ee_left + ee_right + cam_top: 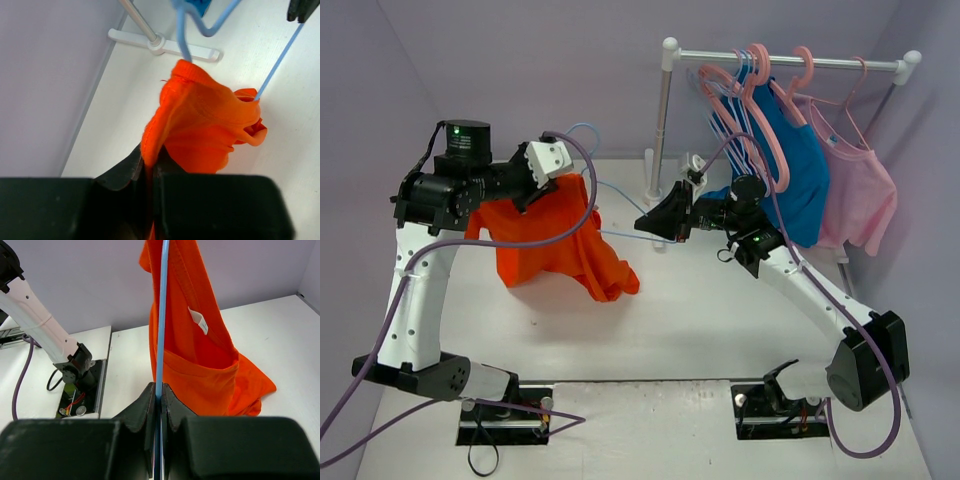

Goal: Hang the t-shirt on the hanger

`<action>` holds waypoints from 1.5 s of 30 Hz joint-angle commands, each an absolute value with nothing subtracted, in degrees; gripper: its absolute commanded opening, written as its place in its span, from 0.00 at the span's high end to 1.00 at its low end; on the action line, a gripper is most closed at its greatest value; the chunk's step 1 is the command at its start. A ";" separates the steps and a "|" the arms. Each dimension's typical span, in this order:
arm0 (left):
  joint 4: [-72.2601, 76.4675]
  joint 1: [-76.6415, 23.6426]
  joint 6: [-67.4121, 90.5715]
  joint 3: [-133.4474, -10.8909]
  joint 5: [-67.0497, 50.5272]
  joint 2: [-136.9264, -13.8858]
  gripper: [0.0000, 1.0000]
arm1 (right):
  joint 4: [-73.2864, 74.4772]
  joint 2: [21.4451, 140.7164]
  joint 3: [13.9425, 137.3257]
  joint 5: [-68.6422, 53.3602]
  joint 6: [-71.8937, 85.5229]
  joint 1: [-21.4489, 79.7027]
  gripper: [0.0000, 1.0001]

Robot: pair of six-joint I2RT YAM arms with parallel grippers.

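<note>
The orange-red t-shirt (555, 245) hangs lifted above the table at left centre, its lower part resting on the tabletop. My left gripper (532, 196) is shut on the shirt's upper edge (152, 137). The thin light-blue hanger (620, 236) runs from the shirt to my right gripper (655, 224), which is shut on its wire (160, 340). The hanger's hook (187, 30) rises above the shirt's collar (187, 70). In the right wrist view the wire passes into the shirt (200, 355), whose small white label (198, 320) shows inside the neck.
A white clothes rail (790, 62) stands at the back right with pink hangers (760, 110), a blue shirt (800, 170) and a pale pink top (860, 190). Its foot (160, 44) rests on the table behind the shirt. Purple walls enclose the table.
</note>
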State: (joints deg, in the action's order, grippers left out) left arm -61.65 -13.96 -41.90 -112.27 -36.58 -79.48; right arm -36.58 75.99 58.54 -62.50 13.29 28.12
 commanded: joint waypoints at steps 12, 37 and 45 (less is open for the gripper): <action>-59.01 -13.76 -38.19 -103.95 -40.01 -70.38 1.00 | -40.50 73.83 59.45 -58.46 13.93 27.99 0.70; -56.38 -14.06 -39.07 -71.84 -29.92 -45.42 1.00 | -24.74 80.82 63.50 -46.58 25.09 30.42 0.37; -56.42 -14.51 -40.09 -70.23 -29.18 -41.84 1.00 | -23.91 93.88 68.16 -52.71 27.42 37.56 0.37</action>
State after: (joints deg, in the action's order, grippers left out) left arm -59.79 -14.06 -39.03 -68.53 -29.01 -42.49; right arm -21.95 90.69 63.44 -48.29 25.61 35.58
